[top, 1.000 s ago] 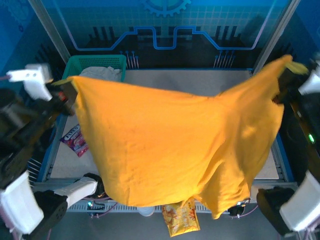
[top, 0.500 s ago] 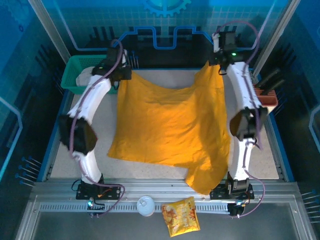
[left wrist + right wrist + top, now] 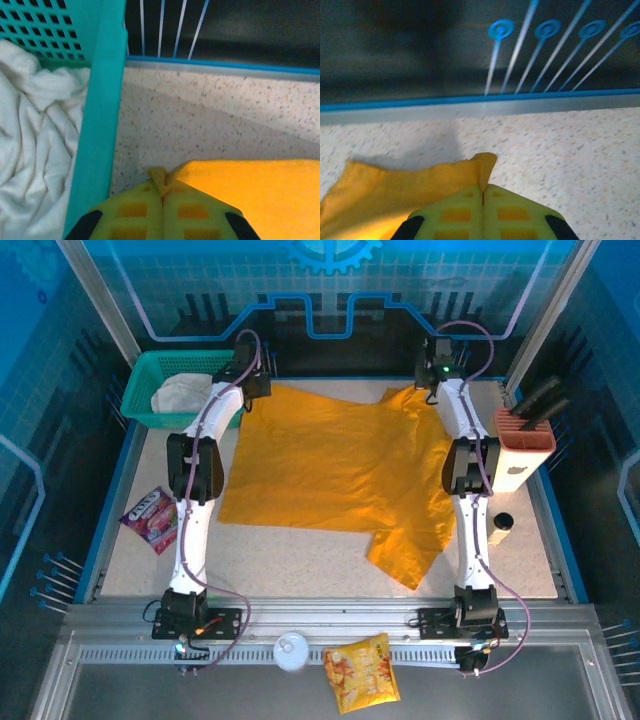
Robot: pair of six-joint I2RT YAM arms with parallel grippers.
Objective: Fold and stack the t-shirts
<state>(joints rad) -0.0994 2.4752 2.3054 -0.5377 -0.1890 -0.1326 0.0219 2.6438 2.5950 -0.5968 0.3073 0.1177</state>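
**A:** Mustard t-shirt [image 3: 340,470] now lies spread over the middle of the speckled tabletop [image 3: 300,550], its far corners still held up. A second ago it hung aloft and filled the lens. Half a second ago its lower flap drooped past the front edge.

**B:** Grip?

**A:** Left tool [image 3: 162,192] is pressed together on one far corner, and right tool [image 3: 483,192] likewise on the other. A small peak of cloth pokes out between each pair of yellow-green waffle pads.

**B:** Fabric, surroundings?

**A:** Soft, matte, few ripples, with one flap jutting near-right. Off-white t-shirt [image 3: 30,150] lies crumpled in the teal mesh basket [image 3: 140,375], just beside the left tool.
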